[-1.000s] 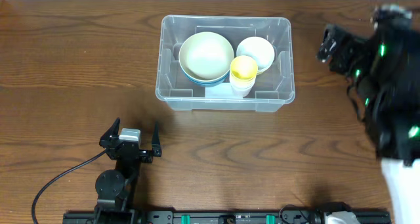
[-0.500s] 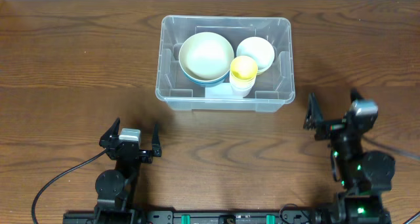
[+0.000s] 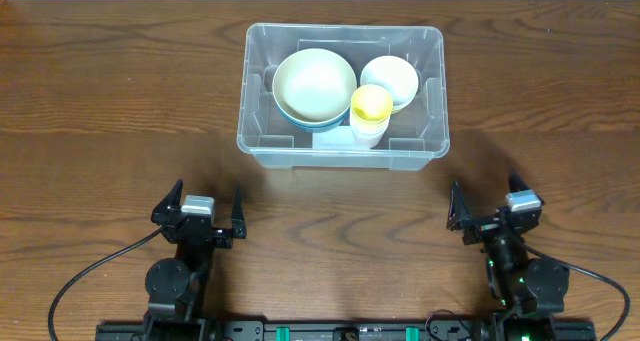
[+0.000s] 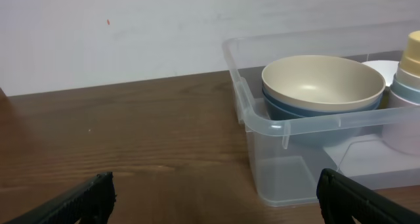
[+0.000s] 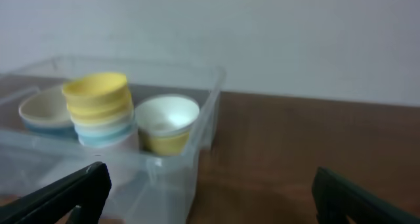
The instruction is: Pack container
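Just one container (image 3: 340,159), two claws (image 3: 208,193) (image 3: 485,193).

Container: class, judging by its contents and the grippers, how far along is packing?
Done: stacked bowls, a small bowl and stacked cups sit inside the container. In hand: nothing; left gripper and right gripper are open and empty. Left: no unpacked item visible, so probably finished.

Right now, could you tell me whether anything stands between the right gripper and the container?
Nothing visible does. Only bare table lies between the open right gripper and the container, in both the overhead and right wrist views.
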`<state>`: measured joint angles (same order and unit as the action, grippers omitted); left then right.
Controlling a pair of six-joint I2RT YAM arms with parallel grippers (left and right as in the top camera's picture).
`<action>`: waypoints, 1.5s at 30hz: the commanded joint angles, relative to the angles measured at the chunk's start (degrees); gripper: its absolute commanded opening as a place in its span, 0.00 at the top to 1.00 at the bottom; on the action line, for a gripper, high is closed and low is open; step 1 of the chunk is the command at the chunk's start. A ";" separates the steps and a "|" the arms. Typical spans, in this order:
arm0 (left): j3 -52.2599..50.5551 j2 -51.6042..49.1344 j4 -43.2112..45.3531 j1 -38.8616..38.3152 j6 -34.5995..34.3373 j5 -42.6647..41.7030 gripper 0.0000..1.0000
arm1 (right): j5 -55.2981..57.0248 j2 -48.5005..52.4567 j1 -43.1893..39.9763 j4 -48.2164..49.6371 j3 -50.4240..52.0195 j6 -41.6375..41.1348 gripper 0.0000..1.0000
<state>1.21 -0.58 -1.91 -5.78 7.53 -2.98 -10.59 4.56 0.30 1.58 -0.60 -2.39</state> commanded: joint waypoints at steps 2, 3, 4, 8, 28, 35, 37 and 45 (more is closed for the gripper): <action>-0.98 0.31 -2.05 0.24 0.55 0.85 0.02 | -0.04 -2.64 -0.70 -4.81 0.28 4.70 0.01; -0.98 0.31 -2.05 0.24 0.55 0.85 0.02 | 0.83 -2.97 -0.70 -5.03 0.28 4.92 0.01; -0.98 0.31 -2.05 0.24 0.55 0.83 0.02 | 2.23 -3.21 -0.72 -5.05 0.28 4.87 0.01; -0.98 0.31 -2.05 0.24 0.55 0.83 0.02 | 8.07 -3.61 -0.72 -5.53 0.28 1.79 0.01; -0.98 0.31 -2.05 0.24 0.55 0.85 0.02 | 12.72 -3.61 -0.63 -5.73 0.28 -1.18 0.01; -0.98 0.31 -2.05 0.24 0.55 0.85 0.02 | 12.72 -4.15 -0.63 -5.70 0.28 -1.18 0.01; -0.98 0.31 -2.05 0.24 0.55 0.83 0.02 | 12.72 -4.15 -0.63 -5.70 0.28 -1.18 0.01; -0.98 0.31 -2.05 0.24 0.55 0.85 0.02 | 12.72 -4.13 -0.63 -5.70 0.28 -1.20 0.01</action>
<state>1.21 -0.58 -1.91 -5.78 7.53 -2.98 1.15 0.99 0.05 -3.92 -0.43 -4.43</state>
